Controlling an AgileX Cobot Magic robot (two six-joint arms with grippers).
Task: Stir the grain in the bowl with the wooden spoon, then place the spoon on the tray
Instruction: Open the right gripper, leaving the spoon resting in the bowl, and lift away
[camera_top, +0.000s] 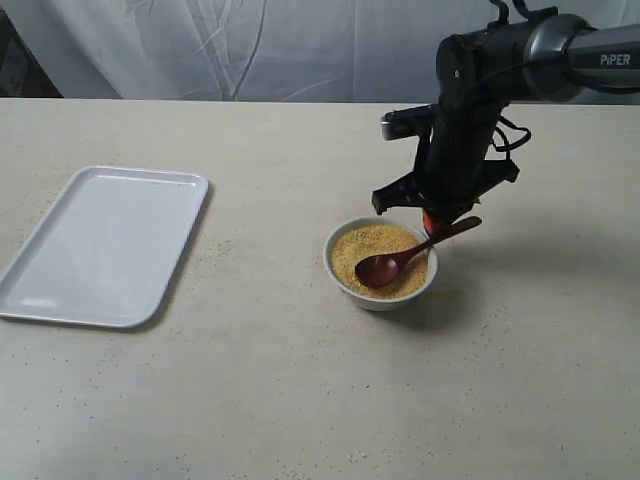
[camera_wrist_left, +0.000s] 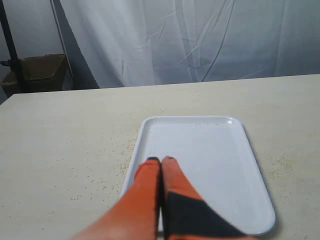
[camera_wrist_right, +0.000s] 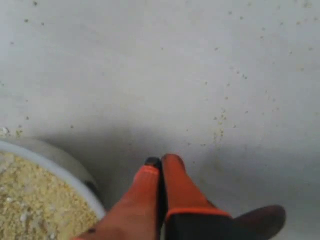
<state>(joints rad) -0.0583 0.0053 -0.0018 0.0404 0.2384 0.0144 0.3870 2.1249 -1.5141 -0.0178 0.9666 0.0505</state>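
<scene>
Right fingers (camera_wrist_right: 181, 194) by wooden spoon (camera_top: 385, 268) handle

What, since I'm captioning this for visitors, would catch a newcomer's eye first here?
The dark wooden spoon stands out first, dipping into yellow grain in the white bowl right of centre, its handle beside the shut right gripper. Next comes the white tray lying at the left, with the left gripper shut well back from it.
</scene>
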